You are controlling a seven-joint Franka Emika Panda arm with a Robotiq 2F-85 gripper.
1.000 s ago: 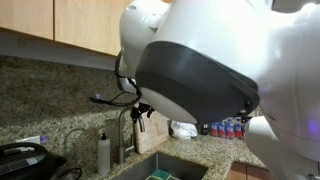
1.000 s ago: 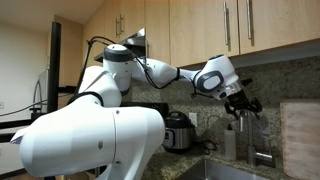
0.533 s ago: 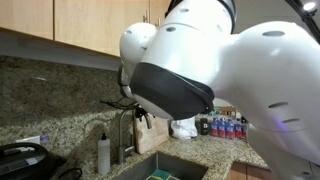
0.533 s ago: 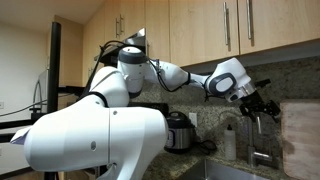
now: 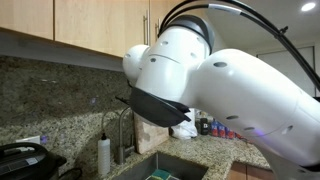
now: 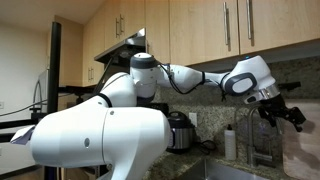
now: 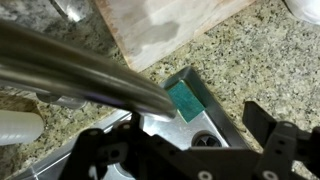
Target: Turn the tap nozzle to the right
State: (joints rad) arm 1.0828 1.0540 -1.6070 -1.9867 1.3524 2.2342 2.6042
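In the wrist view the tap nozzle (image 7: 90,75) is a thick brushed-steel tube that crosses the upper left, with its tip over the sink. My gripper (image 7: 172,128) is open, with its dark fingers at the lower left and the right. The nozzle's tip lies just above the gap between them, and nothing is gripped. In an exterior view the gripper (image 6: 285,111) hangs at the far right, above the counter. In an exterior view the nozzle (image 5: 122,138) stands behind the sink, and my arm hides the gripper.
The steel sink (image 7: 215,125) holds a green sponge (image 7: 187,100) next to its drain. A white soap bottle (image 5: 103,155) stands beside the tap. A wooden cutting board (image 7: 160,25) leans on the granite counter. A cooker (image 6: 180,130) and a black appliance (image 5: 25,160) are nearby.
In the exterior view that shows the whole arm, my gripper has swept steadily to the right over the sink. The arm's bulk has shifted across the other exterior view.
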